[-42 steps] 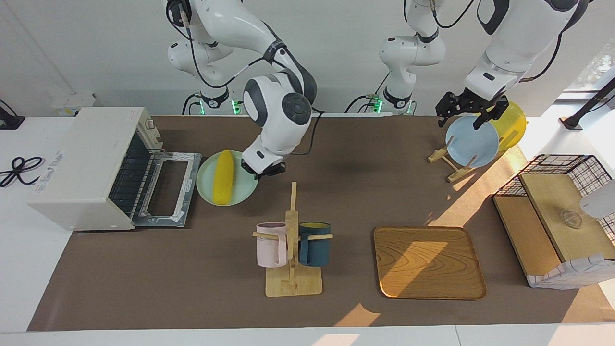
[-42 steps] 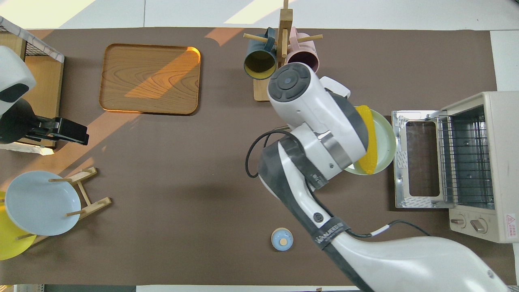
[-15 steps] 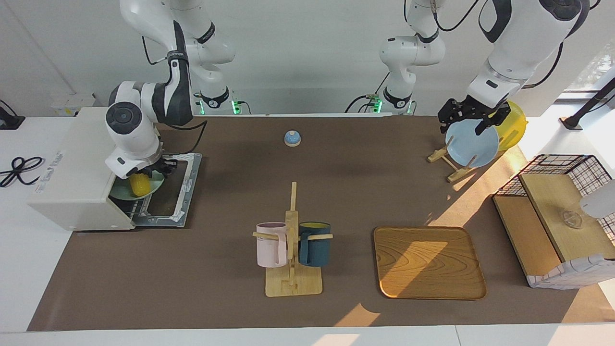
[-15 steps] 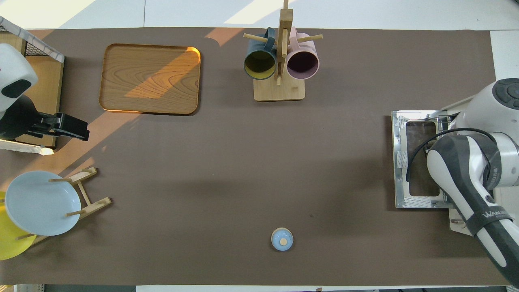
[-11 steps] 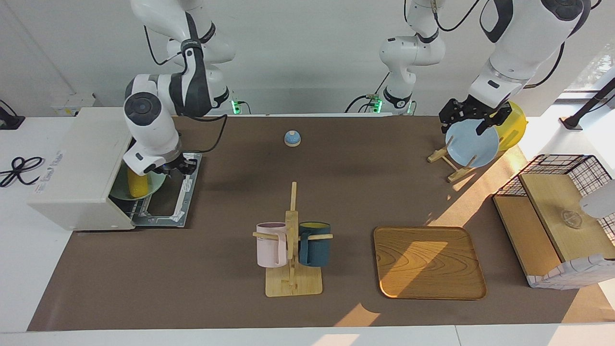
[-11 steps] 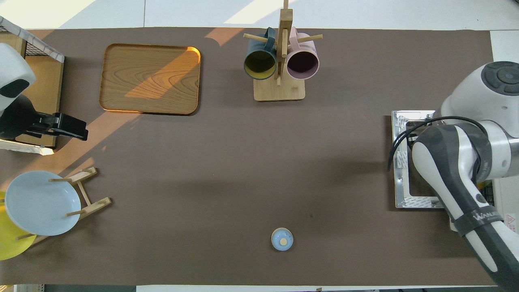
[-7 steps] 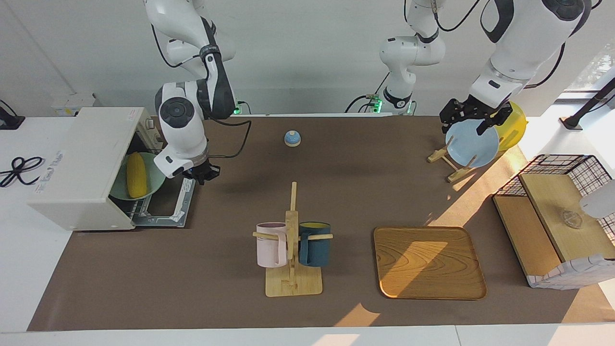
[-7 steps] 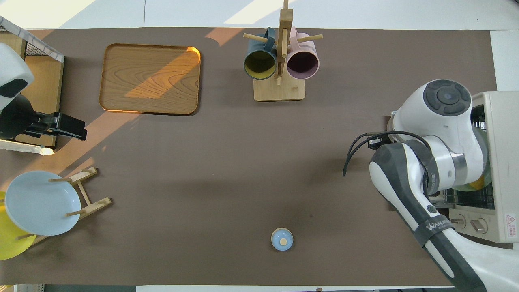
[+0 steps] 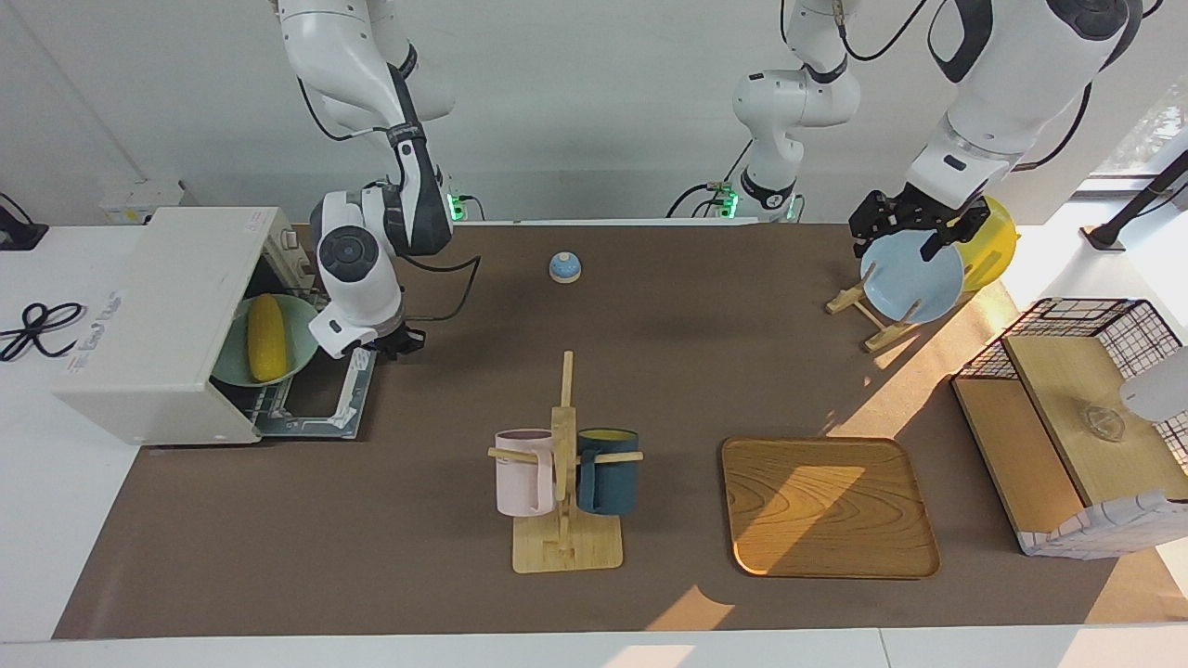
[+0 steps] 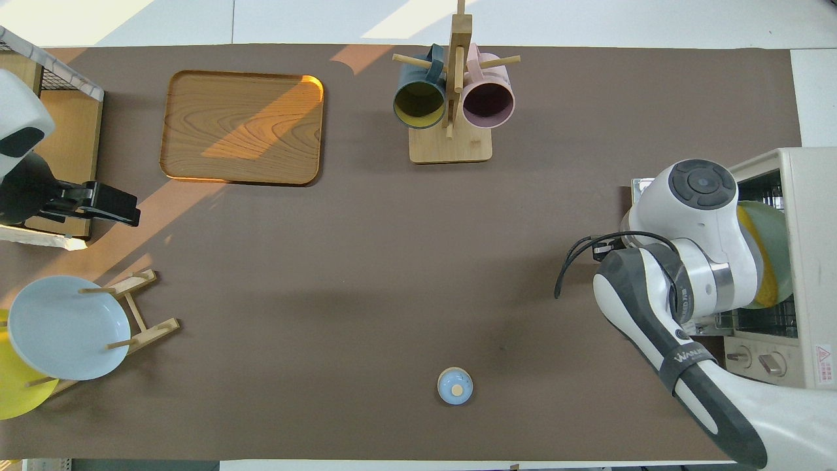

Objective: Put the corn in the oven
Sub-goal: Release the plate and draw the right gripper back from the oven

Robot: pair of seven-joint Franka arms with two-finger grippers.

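Observation:
The yellow corn [image 9: 265, 337] lies on a pale green plate [image 9: 290, 360] that rests on the rack just inside the open white oven [image 9: 158, 315]. The oven's door [image 9: 320, 394] is folded down flat. My right gripper [image 9: 394, 343] is open and empty, just off the door's edge, apart from the plate. In the overhead view my right arm covers most of the door, and only slivers of the corn [image 10: 766, 281] and the plate [image 10: 777, 235] show in the oven [image 10: 811, 261]. My left gripper [image 9: 893, 243] waits open high above the table.
A small blue bell [image 9: 564, 267] sits near the robots. A mug rack [image 9: 563, 464] with a pink and a dark blue mug stands mid-table, beside a wooden tray [image 9: 826, 506]. A plate rack with a yellow plate [image 9: 993, 241] and a wire basket [image 9: 1151, 325] are at the left arm's end.
My right gripper carried the green plate with the corn into the oven, let go of it and drew back out past the door. The left arm stayed put.

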